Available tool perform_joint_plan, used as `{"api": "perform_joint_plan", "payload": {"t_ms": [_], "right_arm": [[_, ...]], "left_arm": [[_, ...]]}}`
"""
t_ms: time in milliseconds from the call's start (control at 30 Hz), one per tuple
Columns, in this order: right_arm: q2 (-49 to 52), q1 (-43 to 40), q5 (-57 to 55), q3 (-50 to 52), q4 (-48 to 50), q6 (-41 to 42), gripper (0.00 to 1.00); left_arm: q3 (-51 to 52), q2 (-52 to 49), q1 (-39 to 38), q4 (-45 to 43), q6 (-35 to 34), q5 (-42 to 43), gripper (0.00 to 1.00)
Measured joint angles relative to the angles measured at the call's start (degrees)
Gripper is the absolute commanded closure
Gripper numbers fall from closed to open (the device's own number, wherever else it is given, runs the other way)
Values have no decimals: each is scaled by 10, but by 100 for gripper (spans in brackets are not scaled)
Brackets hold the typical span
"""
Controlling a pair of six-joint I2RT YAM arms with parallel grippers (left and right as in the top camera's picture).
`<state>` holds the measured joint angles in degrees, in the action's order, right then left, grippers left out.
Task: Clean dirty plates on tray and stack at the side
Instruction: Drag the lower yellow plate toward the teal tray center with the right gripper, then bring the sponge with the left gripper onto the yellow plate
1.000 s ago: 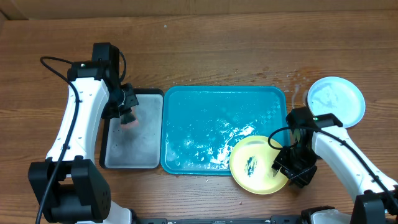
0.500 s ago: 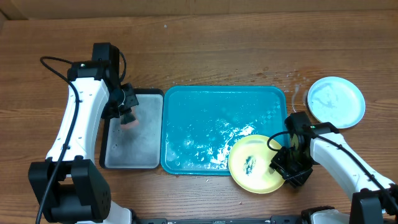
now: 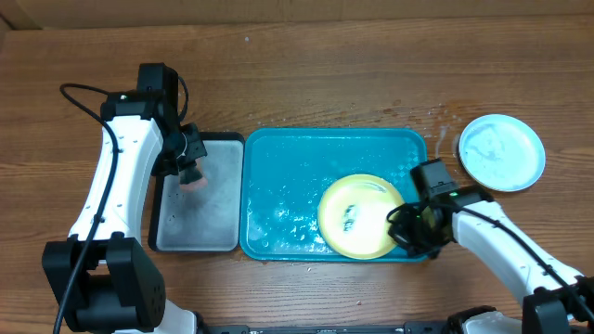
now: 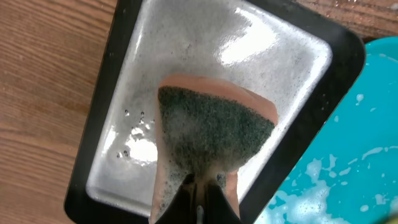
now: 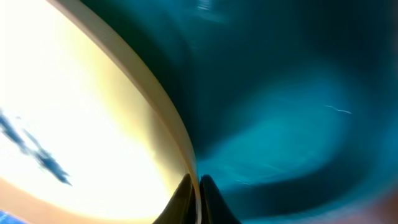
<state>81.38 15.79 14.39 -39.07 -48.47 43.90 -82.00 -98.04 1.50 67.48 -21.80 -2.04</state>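
The yellow-green plate (image 3: 360, 215) lies in the front right part of the teal tray (image 3: 297, 153), its near edge reaching the tray's front rim. A black smear (image 3: 351, 219) marks its white centre. White suds (image 3: 311, 223) are scattered over the tray floor to the left of the plate. The right fingers (image 5: 214, 205) are closed on the plate's right rim; the right wrist view shows the pale rim running down into the narrow gap between them, with the tray's teal wall blurred behind. Whether the plate lies flat or is lifted at that edge cannot be told.

The light blue plate (image 3: 502, 152) rests on the wooden surface (image 3: 325, 74) to the right of the tray, apart from it, its centre wet and streaked.

Left of the teal tray, just beside it, sits the small grey tray (image 4: 102, 93) with a black rim and a soapy floor. Above it the left fingers (image 4: 180, 205) pinch a sponge (image 4: 211, 134), its dark green scouring face sudsy, its backing orange.
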Motion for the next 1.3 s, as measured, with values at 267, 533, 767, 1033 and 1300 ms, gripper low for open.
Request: {"api": "perform_joint_plan", "payload": {"t_ms": [267,533,767,1033,1300], "right_arm": [[1,54,44,3,134,-58,96],[1,54,57,3,176,-98,96],[2,54,57,3,177,-107,96],[3,54,57,3,177,-117,96],[3,54,39,3,197,-120,96]], "left_arm": [[8,-14,0,-43,39,-7,96],[75,-92,0,-108,79,-16,96],[87,-142,0,-126,88,-18,96],[80,-153,0,-123,88,-20,96],[89,-111,0,-119,88,-10,96]]}}
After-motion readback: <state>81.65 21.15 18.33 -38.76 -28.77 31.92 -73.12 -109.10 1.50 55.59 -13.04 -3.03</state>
